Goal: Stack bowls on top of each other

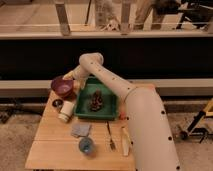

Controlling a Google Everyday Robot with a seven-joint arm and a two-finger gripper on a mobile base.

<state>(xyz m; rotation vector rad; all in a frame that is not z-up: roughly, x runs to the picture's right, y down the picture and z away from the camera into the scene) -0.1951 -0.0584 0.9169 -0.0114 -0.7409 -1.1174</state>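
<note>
Purple bowl [62, 86] tilted at table's far-left corner, hand [75, 81] touching its right rim — grip unclear

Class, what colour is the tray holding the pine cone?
Green tray, in the camera view; the gripper is beside the purple bowl.
</note>
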